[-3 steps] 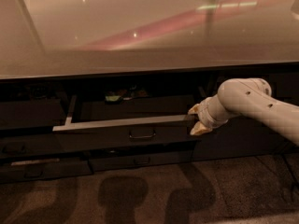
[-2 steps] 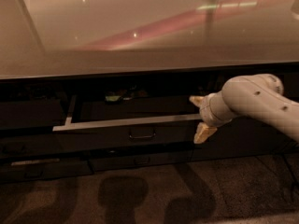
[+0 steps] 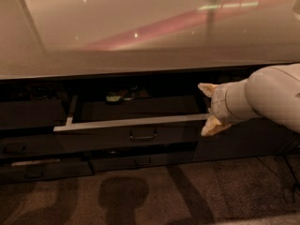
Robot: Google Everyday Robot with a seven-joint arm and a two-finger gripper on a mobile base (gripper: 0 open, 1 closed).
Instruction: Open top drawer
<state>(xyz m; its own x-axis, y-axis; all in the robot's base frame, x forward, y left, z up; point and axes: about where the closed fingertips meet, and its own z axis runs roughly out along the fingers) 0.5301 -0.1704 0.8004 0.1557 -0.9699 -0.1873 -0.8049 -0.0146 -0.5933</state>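
Note:
The top drawer (image 3: 112,136) is a wide dark grey front with a small central pull handle (image 3: 143,135). It stands pulled out under the counter, its pale top edge (image 3: 131,122) showing and a dark interior with small items (image 3: 121,96) behind it. My gripper (image 3: 207,109) is at the drawer's right end, white arm coming in from the right. Its two tan fingers (image 3: 206,88) are spread apart, one above and one below the drawer's top edge, holding nothing.
A glossy beige countertop (image 3: 140,32) overhangs the drawers. Narrower drawers (image 3: 136,162) lie below, and another one (image 3: 28,170) at lower left. A dark cabinet front (image 3: 243,137) is to the right. Brown carpet floor (image 3: 154,196) lies in front.
My gripper has risen and turned a little, still at the drawer's right end. The drawer stays pulled out as before.

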